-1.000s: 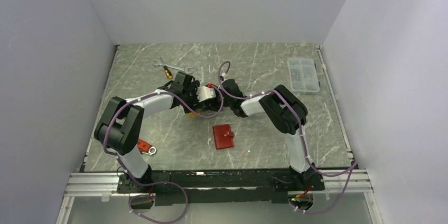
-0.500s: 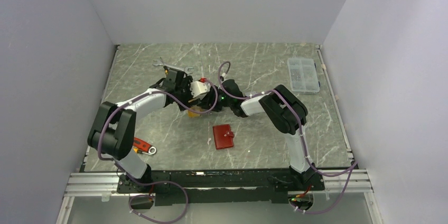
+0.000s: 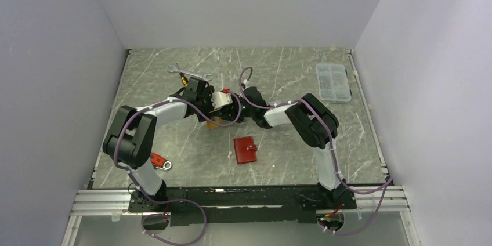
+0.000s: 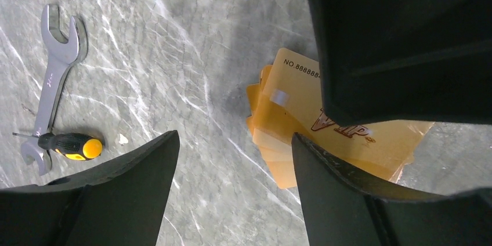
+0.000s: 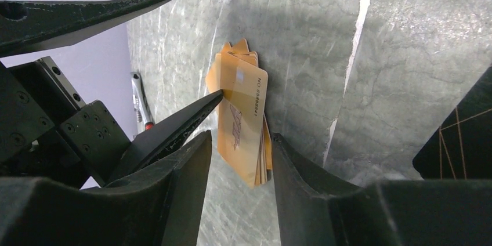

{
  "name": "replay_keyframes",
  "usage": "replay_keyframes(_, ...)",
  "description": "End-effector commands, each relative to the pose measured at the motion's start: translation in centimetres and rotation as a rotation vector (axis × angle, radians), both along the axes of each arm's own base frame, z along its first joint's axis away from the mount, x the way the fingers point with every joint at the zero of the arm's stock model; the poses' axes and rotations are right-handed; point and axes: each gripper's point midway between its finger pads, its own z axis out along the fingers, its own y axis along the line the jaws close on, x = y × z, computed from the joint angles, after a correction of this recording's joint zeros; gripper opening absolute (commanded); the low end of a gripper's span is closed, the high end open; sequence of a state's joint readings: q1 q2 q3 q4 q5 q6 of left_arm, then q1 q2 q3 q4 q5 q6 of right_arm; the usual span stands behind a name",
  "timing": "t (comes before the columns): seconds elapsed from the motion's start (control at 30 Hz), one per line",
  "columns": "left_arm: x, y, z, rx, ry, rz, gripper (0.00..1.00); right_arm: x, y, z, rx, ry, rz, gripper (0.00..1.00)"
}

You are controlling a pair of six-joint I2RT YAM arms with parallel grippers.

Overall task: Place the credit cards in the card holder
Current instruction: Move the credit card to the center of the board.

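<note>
A: So, what's changed in the last sec?

B: Not much. Elbow of the left arm (image 3: pixel 130 138) swung out & back. The left gripper (image 4: pixel 232 138) ends wide open, nothing between its jaws. One fingertip (image 5: pixel 200 108) touches the edge of the fanned stack of thin orange plastic credit cards (image 4: pixel 301 124).

A: And the right gripper (image 5: pixel 239 137)?

B: Hasn't shifted. Jaws approx. half-closed astride the stack's end. Whether they actually grip can't be told. Stack lies mid-way across the grey marbled tabletop (image 3: pixel 290 66).

A: Holder?

B: Small dark-red leather-look card holder (image 3: pixel 245 149) lies closed, apart from the stack, nearer the bases, same spot as before. So no card's in yet. Prob. still separating one card, and the holder needs opening first.
</note>
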State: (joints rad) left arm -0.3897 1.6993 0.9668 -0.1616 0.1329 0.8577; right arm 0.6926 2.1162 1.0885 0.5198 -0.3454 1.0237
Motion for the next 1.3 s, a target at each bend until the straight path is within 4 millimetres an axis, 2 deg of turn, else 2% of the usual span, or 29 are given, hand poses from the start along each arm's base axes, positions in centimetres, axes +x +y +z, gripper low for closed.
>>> replay_keyframes(0.0, -1.0, -0.8, -1.2, 0.012, 0.020, -0.043, 0.77, -0.8, -2.0, -3.1, -0.144, 0.057, -0.024, 0.50)
replay_keyframes(0.17, -1.5, -2.2, -0.7, -0.016, 0.035, -0.074, 0.75, -0.6, -2.0, -3.0, -0.143, 0.059, -0.036, 0.51)
replay_keyframes(0.3, -2.5, -3.2, 1.7, -0.114, 0.068, -0.085, 0.73, -0.4, -2.2, -3.2, -0.165, 0.061, -0.050, 0.51)
replay_keyframes(0.47, -2.1, -1.6, 4.9, -0.209, 0.070, -0.002, 0.76, 0.2, -2.5, -3.0, -0.198, 0.038, -0.072, 0.50)
replay_keyframes(0.6, -0.7, 0.5, 6.8, -0.368, 0.182, 0.221, 0.77, 0.5, -2.5, -2.1, -0.243, -0.010, -0.083, 0.50)
replay_keyframes(0.67, -1.1, 0.5, 7.2, -0.489, 0.293, 0.342, 0.80, 0.6, -2.4, -1.7, -0.266, -0.035, -0.084, 0.50)
replay_keyframes(0.9, -3.4, -0.2, 4.1, -0.626, 0.494, 0.561, 0.80, 0.6, -2.7, -1.2, -0.310, -0.083, -0.097, 0.47)
replay_keyframes(1.07, -3.4, -0.4, 2.2, -0.668, 0.558, 0.688, 0.79, 0.7, -3.0, -0.1, -0.318, -0.123, -0.111, 0.38)
replay_keyframes(1.27, -3.9, -0.6, -0.1, -0.675, 0.627, 0.764, 0.75, 0.8, -2.5, -0.3, -0.309, -0.125, -0.096, 0.35)
